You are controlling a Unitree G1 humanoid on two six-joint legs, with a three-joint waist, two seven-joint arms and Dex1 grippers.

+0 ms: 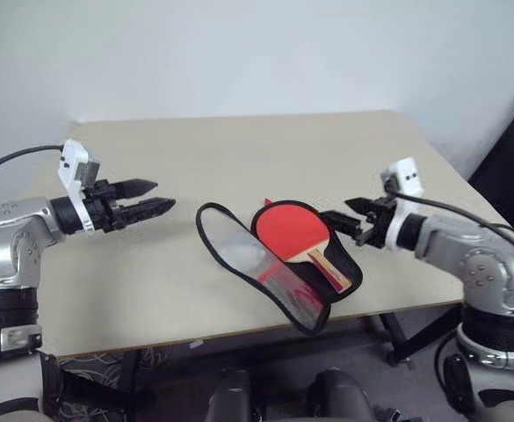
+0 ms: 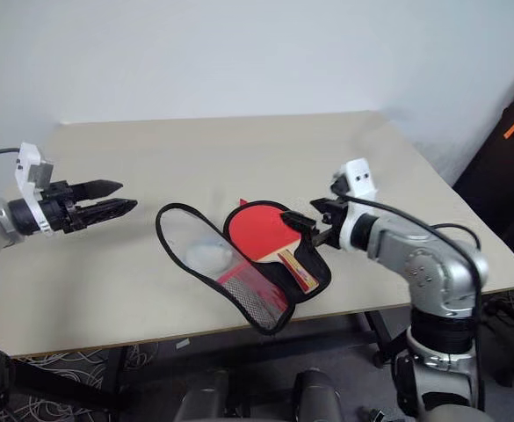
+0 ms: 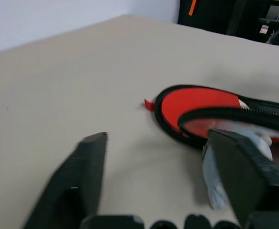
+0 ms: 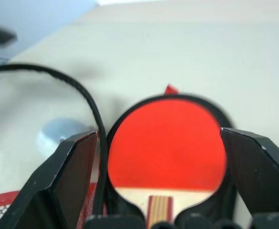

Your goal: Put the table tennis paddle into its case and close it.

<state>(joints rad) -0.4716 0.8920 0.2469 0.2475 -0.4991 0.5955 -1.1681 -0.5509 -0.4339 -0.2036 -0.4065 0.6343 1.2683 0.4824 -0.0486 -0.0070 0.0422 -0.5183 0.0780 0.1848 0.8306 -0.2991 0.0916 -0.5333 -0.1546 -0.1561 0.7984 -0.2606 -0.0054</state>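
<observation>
Hovering above the left part of the beige rectangular counter [image 1: 239, 149], the left gripper [image 1: 155, 197] is reaching out nearly level from its silver arm, its two black fingers pointing toward the middle of the counter. In the left wrist view those fingers [image 3: 77, 181] are standing apart with bare counter between them, holding nothing.

Near the front edge, in the middle, one paddle-shaped soft fabric case [image 1: 239, 251] with a black zipper rim is lying unzipped and spread open. Its left flap is showing a clear, see-through window, and a patch of red with black mesh is showing at its lower end. No writing on it can be read. One table tennis paddle [image 1: 293, 230], with a round red rubber face and a light wooden handle striped red and dark, is lying flat in the right half of the case, its handle pointing toward the front right edge of the counter.

Just right of the paddle, the right gripper [image 1: 346, 214] is pointing leftward and slightly downward from its bent silver arm, hanging close over the edge of the case. In the right wrist view its fingers [image 4: 70, 181] are spread wide, framing the red blade without gripping it.
</observation>
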